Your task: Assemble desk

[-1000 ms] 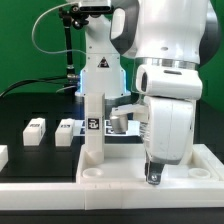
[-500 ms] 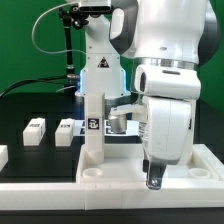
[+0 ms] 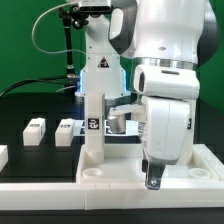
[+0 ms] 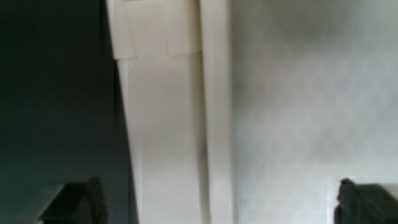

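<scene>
The desk's white tabletop panel [image 3: 115, 176] lies flat near the front of the exterior view. One white leg [image 3: 92, 128] stands upright in its corner socket on the exterior view's left. Two loose legs with tags [image 3: 35, 131] [image 3: 66, 128] lie on the black table further left. My gripper [image 3: 152, 179] points down onto the panel at the right of the standing leg. In the wrist view the gripper [image 4: 221, 204] is open. Its dark fingertips [image 4: 79, 203] sit far apart, with only the white panel [image 4: 294, 110] and its raised rim [image 4: 164, 130] between them.
A low white border rail [image 3: 50, 196] runs along the front. Another white part [image 3: 3, 155] shows at the left edge. The marker board [image 3: 121, 124] lies behind the standing leg, in front of the arm's base [image 3: 98, 72].
</scene>
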Controlling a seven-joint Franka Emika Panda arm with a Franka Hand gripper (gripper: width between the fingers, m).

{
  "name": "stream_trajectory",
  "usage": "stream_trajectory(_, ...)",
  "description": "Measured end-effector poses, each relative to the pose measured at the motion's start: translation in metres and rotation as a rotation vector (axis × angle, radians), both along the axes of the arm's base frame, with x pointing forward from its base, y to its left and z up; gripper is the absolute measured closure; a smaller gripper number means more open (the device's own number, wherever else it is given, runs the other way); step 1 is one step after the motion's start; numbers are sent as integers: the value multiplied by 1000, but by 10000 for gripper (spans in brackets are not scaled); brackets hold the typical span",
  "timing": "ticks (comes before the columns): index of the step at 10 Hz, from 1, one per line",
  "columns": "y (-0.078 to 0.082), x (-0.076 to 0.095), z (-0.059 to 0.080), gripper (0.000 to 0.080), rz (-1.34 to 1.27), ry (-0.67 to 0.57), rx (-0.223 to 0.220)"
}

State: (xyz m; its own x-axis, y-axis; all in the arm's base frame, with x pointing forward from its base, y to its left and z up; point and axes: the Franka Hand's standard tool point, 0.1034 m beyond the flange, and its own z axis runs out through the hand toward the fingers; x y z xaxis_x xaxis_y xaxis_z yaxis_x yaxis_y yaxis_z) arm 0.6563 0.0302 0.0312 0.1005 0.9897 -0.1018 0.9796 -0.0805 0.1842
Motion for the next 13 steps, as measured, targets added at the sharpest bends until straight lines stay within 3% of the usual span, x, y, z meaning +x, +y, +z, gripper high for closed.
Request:
stream_trajectory(1,-1,0,3,150,-6,14,-6)
stream_trajectory(3,-7,7,53,150,-35,50,-22)
stream_trajectory(5,-18,10,76,150,-89,42,-21)
stream_trajectory(10,-24,9,74,150,-411,2,28)
stream_trajectory(11,-34,7,74,150,-464,3,42)
stream_trajectory(13,-64,-3,92,150,-552,1,71)
